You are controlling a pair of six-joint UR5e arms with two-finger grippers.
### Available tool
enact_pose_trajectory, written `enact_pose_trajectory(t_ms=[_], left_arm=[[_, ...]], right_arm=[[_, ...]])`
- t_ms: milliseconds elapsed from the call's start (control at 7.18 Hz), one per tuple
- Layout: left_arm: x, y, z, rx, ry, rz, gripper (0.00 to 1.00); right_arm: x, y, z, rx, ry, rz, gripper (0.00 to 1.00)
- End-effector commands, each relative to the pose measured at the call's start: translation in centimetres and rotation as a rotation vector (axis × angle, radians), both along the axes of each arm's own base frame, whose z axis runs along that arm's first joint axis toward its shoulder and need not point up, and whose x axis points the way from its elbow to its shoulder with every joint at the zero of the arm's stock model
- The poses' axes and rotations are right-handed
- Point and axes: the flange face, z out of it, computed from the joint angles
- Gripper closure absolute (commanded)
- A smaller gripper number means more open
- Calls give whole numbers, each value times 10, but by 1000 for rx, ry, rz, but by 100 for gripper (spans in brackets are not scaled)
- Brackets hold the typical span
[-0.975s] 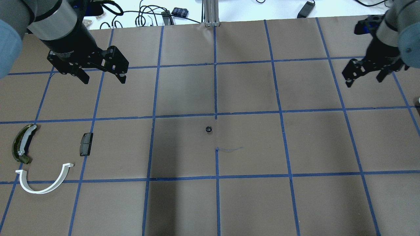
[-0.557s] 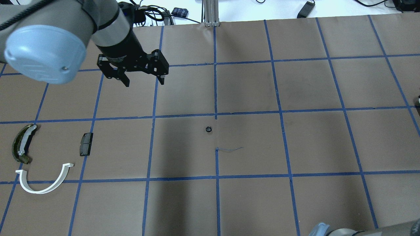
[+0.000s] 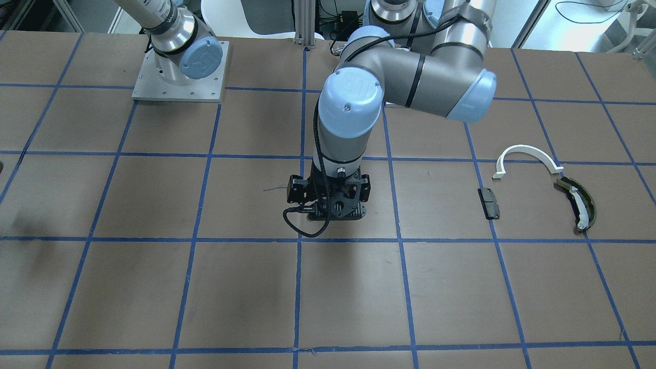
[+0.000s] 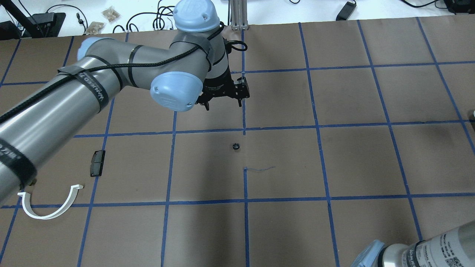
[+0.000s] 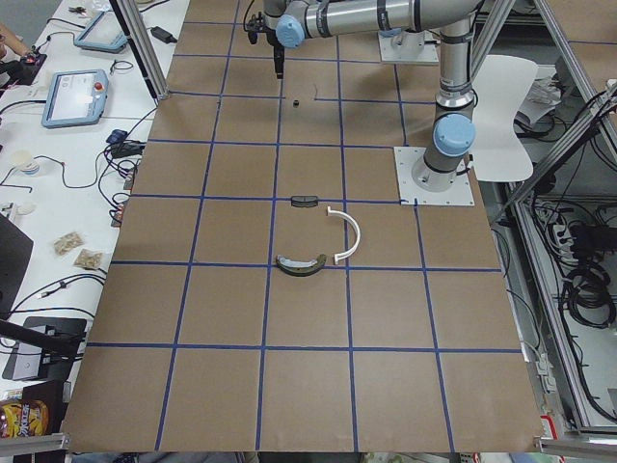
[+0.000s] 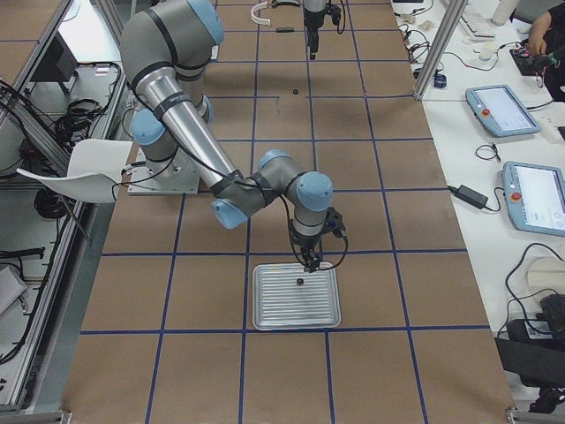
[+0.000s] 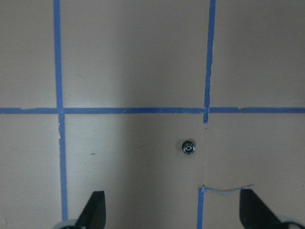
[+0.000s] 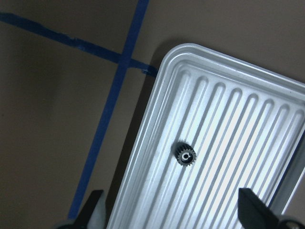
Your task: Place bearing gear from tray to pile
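The job looks barely half done. A small gear (image 4: 235,146) lies alone on the bare counter (image 4: 282,159), well apart from both the tray (image 6: 282,305) and the pile (image 4: 97,163), so it seems to be out of the tray but not delivered. The left jaws hang above it, spread wide with nothing between them. In the wrist view the gear sits ahead of their tips, in line with the gap and a little off its middle. The pile, made up of a white arc (image 3: 525,148), a dark block (image 3: 488,203) and a green curved piece (image 3: 583,204), lies far off to one side of those jaws, with no gear among its parts. The right jaws, also spread and empty, hover over the tray, where a second gear (image 8: 185,156) rests on the ribbed floor ahead of their gap. What is left, I judge, is to come down, pinch the small gear and carry it to the pile, then handle the one in the tray.
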Motion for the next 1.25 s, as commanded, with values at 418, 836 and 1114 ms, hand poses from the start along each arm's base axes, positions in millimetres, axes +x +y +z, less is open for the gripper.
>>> enact_pose_trajectory(t_ms=[418, 836, 1114], left_arm=[[-41, 26, -92, 32, -36, 20, 0], [3, 43, -122, 43, -95, 26, 0], [1, 41, -130, 29, -85, 44, 0]], right_arm=[[-37, -19, -75, 30, -62, 1, 4], [-36, -16, -81, 51, -63, 13, 18], [-35, -15, -82, 60, -67, 13, 26]])
